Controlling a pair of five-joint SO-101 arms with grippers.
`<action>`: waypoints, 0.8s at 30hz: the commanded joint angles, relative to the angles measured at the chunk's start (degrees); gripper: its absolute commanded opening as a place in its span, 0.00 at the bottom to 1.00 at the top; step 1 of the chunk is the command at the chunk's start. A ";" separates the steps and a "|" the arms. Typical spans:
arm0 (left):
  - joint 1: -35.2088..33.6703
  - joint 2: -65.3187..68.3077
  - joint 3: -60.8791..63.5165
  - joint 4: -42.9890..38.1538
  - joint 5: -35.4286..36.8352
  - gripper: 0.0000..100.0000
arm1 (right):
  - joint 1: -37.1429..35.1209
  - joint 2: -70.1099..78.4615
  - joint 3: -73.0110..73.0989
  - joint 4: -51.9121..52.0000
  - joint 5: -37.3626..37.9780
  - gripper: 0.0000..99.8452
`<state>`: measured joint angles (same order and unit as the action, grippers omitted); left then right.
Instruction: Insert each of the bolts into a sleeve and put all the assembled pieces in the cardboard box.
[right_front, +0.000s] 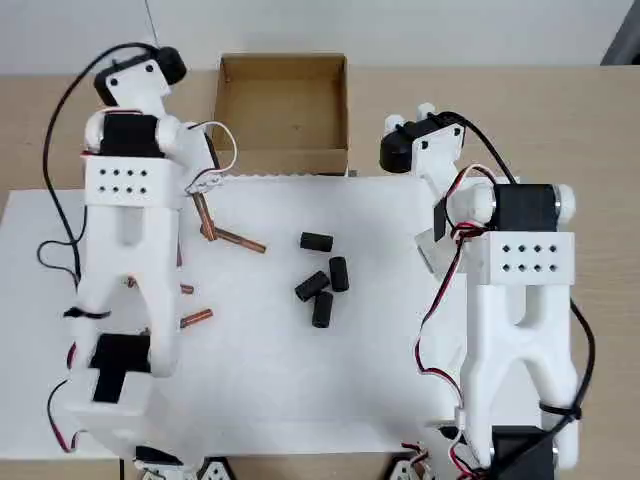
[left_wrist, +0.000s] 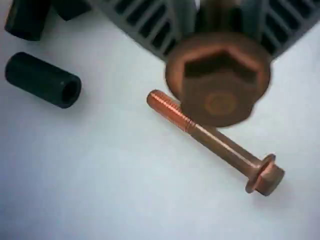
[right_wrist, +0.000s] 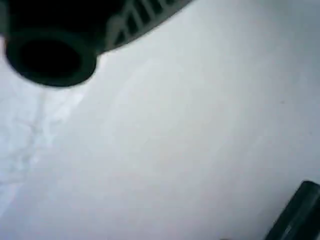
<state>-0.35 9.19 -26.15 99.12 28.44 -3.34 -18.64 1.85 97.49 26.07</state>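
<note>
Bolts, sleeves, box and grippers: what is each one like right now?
left gripper: shut on held bolt
held bolt: gripped, head facing the wrist camera
loose bolt: lying flat on the white sheet, no sleeve on it
right gripper: shut on held sleeve
held sleeve: gripped, hole looks empty
loose sleeves: four lying on the sheet, no bolts in them
cardboard box: open, no pieces inside

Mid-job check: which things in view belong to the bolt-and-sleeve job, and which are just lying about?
Job: copper flanged bolt held in the left gripper; loose copper bolts; four loose black cylindrical sleeves; black sleeve in the right gripper; open brown cardboard box.
Lying about: white sheet; light wooden tabletop.
</note>
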 joint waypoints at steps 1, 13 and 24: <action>1.49 -6.24 -2.68 1.32 -0.35 0.00 | 0.04 -2.68 -0.62 0.13 -0.62 0.00; 13.10 -15.74 -11.65 1.32 -0.35 0.00 | -6.99 -15.87 -0.18 0.84 -2.29 0.00; 18.02 -29.01 0.66 1.32 -8.97 0.00 | -6.81 -41.80 19.34 0.84 -2.11 0.01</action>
<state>17.23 -14.20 -29.76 99.65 21.32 -9.76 -53.01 17.58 97.76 24.22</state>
